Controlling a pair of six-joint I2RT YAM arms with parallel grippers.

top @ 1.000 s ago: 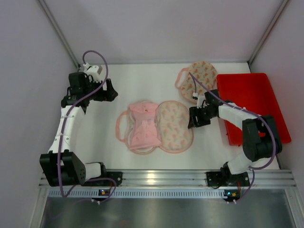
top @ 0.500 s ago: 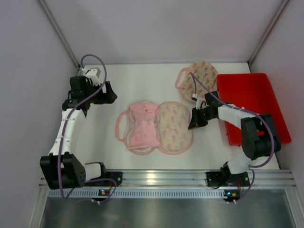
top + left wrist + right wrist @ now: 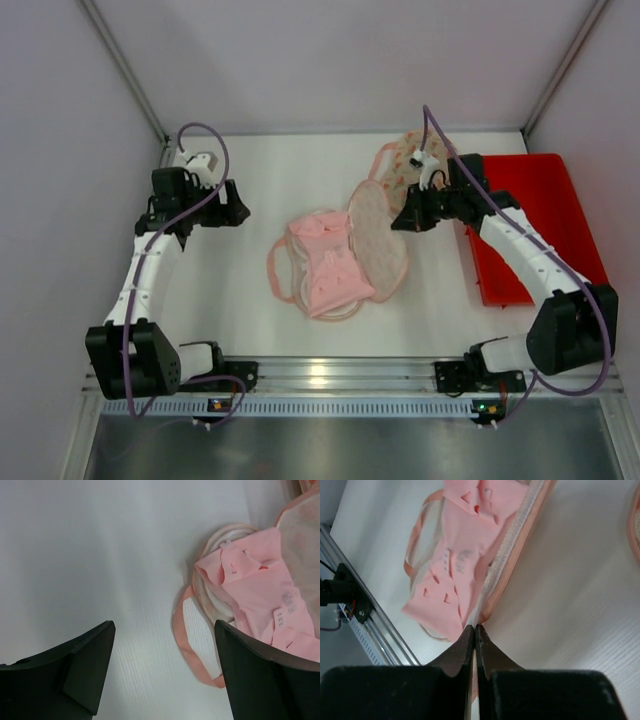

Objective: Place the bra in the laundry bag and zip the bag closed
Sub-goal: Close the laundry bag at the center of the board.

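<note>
We have the right claw (image 3: 474,628) pinched fully closed on the rim of the laundry bag (image 3: 376,235) flap; the flap is raised and tilted on edge. We see the bra (image 3: 325,268) lying on the bag's lower half, in the middle of the bench (image 3: 290,175), with the bag's handle loop sticking out on the left side. We can't tell if it sits fully inside the rim. The left claw (image 3: 163,627) is spread wide, gripping nothing, above bare bench just left of the bra. A second floral bag (image 3: 400,170) is at the back and a red tray (image 3: 540,180) at far right.
</note>
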